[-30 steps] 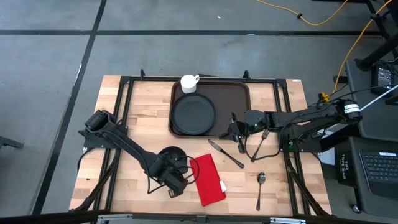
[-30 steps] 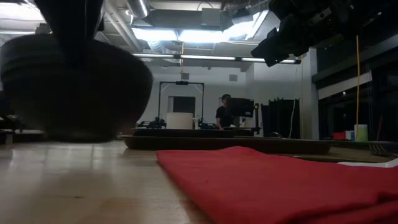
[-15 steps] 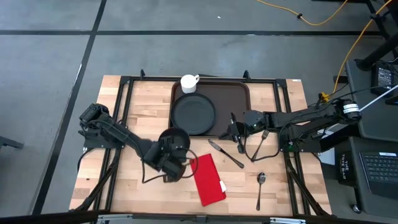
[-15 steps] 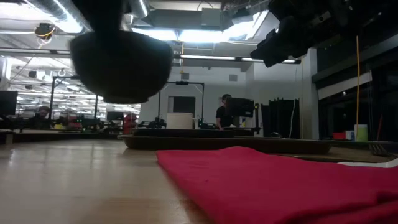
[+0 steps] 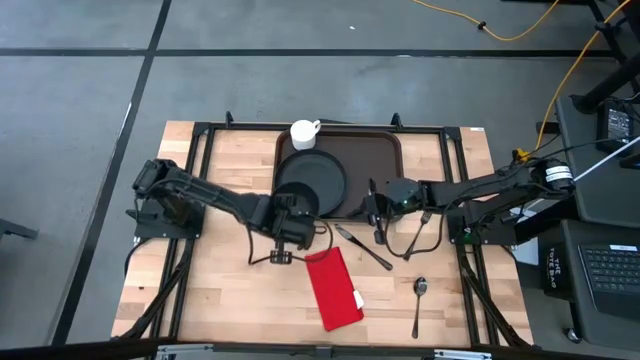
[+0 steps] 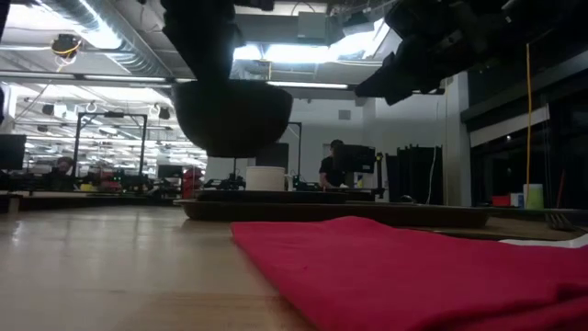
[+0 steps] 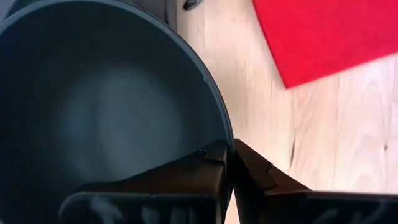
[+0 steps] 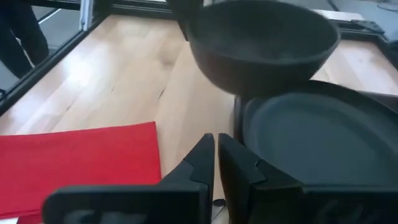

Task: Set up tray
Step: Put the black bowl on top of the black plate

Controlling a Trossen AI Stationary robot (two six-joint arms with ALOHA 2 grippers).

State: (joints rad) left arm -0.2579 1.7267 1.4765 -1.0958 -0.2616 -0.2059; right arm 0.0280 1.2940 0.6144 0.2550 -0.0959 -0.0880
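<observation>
Bowl [image 5: 296,204] over plate [image 5: 312,183] edge (napkin [image 5: 334,288] nearby)

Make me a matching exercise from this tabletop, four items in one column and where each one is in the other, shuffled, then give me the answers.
Items:
1. bowl
2. plate
3. mug
4. spoon

Places:
A. on the bare wood, near the table's front right
B. at the tray's back left corner
C. lying on the tray
D. held off the table by the left gripper

Pairs: 1-D, 2-C, 3-B, 4-A
</observation>
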